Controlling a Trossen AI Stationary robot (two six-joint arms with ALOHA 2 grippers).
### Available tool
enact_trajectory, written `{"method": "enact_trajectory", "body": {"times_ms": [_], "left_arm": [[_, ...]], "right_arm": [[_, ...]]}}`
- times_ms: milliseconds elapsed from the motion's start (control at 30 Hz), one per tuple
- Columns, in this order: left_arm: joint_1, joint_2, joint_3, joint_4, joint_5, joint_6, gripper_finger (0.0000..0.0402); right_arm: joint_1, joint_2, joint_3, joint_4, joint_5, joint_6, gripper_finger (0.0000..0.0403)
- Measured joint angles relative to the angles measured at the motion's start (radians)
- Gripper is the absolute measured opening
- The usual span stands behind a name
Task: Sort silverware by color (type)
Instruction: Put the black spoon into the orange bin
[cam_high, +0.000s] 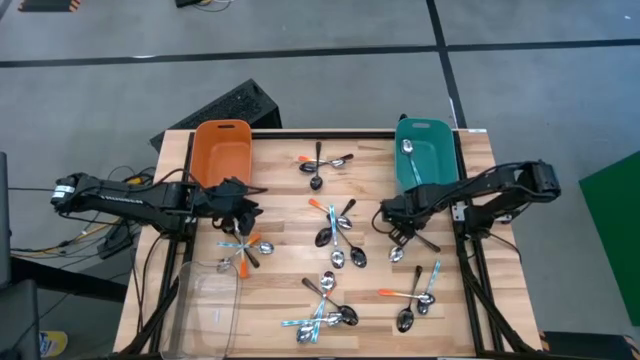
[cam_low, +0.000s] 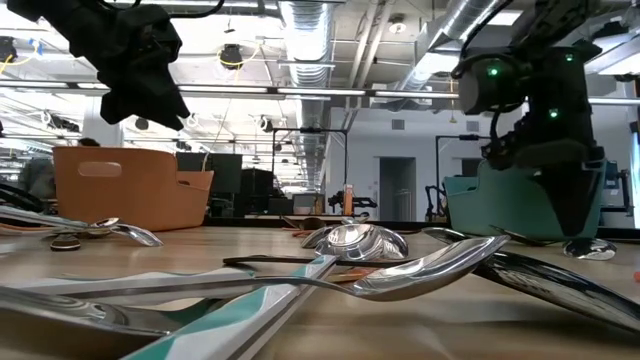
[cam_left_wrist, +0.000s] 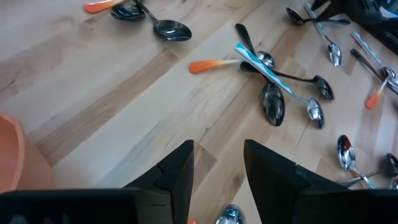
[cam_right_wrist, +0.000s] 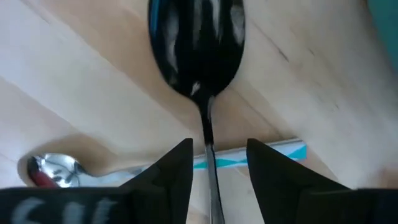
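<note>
Wooden bench (cam_high: 290, 210) carries scattered spoons (cam_high: 335, 240) with shiny metal bowls; handles are black, orange, or light-blue striped. 1 spoon (cam_high: 409, 160) lies in the teal bin (cam_high: 425, 150); an orange bin (cam_high: 222, 152) also stands at the far edge. Right claw (cam_right_wrist: 217, 171), fingers spread, straddles a black spoon (cam_right_wrist: 198, 50) on the bench. Left claw (cam_left_wrist: 217, 171) hovers, fingers spread, holding nothing.

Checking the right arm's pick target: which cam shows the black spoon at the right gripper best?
Right wrist view: the black spoon fills the frame, its handle running between the open right gripper. High view shows only a thin dark sliver beside the gripper. Left wrist view shows it small at the top right; low view doesn't show it identifiably.
</note>
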Motion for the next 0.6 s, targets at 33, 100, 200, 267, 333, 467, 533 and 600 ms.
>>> {"method": "enact_trajectory", "body": {"times_ms": [33, 100, 200, 267, 333, 467, 533, 600], "left_arm": [[0.000, 0.000, 0.000, 0.003, -0.001, 0.000, 0.0128], [0.000, 0.000, 0.000, 0.006, -0.003, 0.000, 0.0128], [0.000, 0.000, 0.000, 0.006, -0.012, 0.000, 0.0128], [0.000, 0.000, 0.000, 0.008, -0.023, 0.000, 0.0128], [0.000, 0.000, 0.000, 0.015, -0.024, -0.005, 0.0128], [0.000, 0.000, 0.000, 0.016, -0.025, -0.023, 0.0128], [0.000, 0.000, 0.000, 0.017, -0.027, -0.029, 0.0128], [0.000, 0.000, 0.000, 0.016, -0.040, -0.034, 0.0128]], "right_arm": [[0.013, 0.000, 0.000, 0.001, 0.005, 0.004, 0.0170], [0.036, 0.000, 0.000, 0.005, 0.031, 0.006, 0.0167], [0.051, 0.000, -0.020, 0.034, 0.052, -0.009, 0.0164], [0.051, 0.000, -0.042, 0.054, 0.052, -0.012, 0.0160], [0.050, 0.000, -0.062, 0.076, 0.052, -0.011, 0.0154], [0.050, -0.003, -0.079, 0.097, 0.054, 0.002, 0.0135], [0.050, -0.003, -0.080, 0.101, 0.055, -0.010, 0.0120], [0.049, -0.003, -0.080, 0.112, 0.054, -0.021, 0.0098]]}}
